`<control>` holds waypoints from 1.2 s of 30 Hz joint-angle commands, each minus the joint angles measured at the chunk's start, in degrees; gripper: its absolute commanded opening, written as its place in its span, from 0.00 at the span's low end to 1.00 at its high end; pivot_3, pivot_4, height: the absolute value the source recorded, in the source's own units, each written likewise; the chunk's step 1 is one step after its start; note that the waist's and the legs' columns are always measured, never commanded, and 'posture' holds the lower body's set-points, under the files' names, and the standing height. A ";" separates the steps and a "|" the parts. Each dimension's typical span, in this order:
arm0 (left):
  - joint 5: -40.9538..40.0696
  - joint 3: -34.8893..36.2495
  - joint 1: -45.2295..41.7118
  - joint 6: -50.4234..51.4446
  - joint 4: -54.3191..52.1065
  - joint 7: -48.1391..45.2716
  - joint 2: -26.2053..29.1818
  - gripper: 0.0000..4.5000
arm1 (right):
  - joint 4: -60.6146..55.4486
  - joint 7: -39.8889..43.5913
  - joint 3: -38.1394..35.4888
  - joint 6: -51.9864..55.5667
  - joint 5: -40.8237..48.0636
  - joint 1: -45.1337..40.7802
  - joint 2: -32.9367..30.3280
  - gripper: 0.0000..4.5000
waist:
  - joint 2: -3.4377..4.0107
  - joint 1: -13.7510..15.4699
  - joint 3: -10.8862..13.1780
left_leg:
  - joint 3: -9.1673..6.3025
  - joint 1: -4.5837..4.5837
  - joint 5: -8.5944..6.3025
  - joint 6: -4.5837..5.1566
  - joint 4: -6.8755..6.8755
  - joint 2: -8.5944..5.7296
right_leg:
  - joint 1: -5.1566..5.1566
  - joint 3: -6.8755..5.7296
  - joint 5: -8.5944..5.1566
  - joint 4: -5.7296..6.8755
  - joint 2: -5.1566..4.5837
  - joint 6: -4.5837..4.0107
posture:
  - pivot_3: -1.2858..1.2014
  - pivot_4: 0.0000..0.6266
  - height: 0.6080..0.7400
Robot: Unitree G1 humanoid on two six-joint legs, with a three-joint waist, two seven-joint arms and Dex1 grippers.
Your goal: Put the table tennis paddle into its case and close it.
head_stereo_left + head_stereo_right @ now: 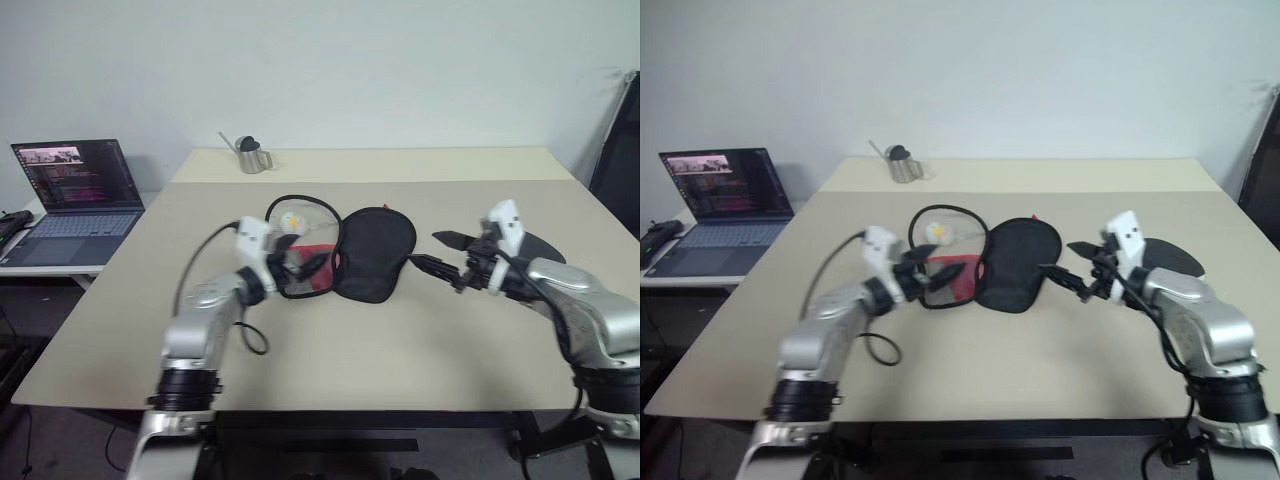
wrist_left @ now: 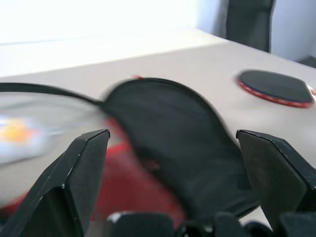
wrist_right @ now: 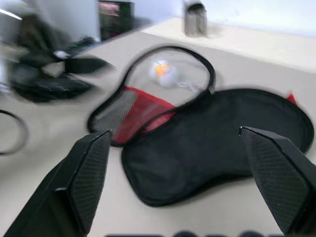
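**Case lying open, both grippers empty**

While the case (image 1: pixel 985 255) is lying unzipped in the middle of the table (image 1: pixel 330 340), I am hovering my two grippers on either side of it with nothing in them. My left gripper (image 1: pixel 300 268) is standing over the red lower part of the case, fingers spread wide and gripping nothing — the flap is resting on the table by its own weight. My right gripper (image 1: pixel 1068 262) is pointing in at the black half from the other side, fingers equally spread, just short of the fabric.

The case is sitting splayed like this, I judge, so that its mouth is facing up and ready to take the paddle. The paddle (image 2: pixel 275 87) itself is lying flat on the table beyond my right arm, black face up, well apart from the case — not yet inside. I judge fetching it falls to my right gripper, being nearer, while my left steadies the opening.
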 commanded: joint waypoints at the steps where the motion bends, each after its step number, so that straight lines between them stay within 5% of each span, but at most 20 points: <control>1: -4.93 4.13 0.28 0.73 -2.48 -4.91 5.03 0.99 | 5.28 -5.03 2.44 1.24 -3.19 -5.02 4.36 1.00 | 0.00 -0.03 0.00 | 0.00 -0.01 0.00 0.00 -0.01 0.00 | 0.00 0.00 0.00 -0.02 0.00 0.00 | 0.52 0.24 1.00; 12: -6.81 3.42 0.43 0.96 -2.81 -8.32 10.12 0.99 | 30.76 -18.40 5.59 -7.37 -17.77 -14.33 16.11 1.00 | 0.00 -0.13 0.00 | -0.03 -0.01 0.00 -0.01 -0.05 -0.02 | -0.06 0.00 0.01 -0.01 0.00 -0.02 | 0.52 0.24 1.00; 36: -4.62 -0.46 -0.34 -2.13 -2.04 -8.55 10.73 0.99 | 37.98 -16.04 4.51 -7.21 -19.18 -17.44 24.67 1.00 | 0.03 -1.58 0.00 | -0.01 0.03 0.01 -0.02 -0.05 0.01 | -0.12 0.09 0.02 0.09 0.05 -0.05 | 0.52 0.24 1.00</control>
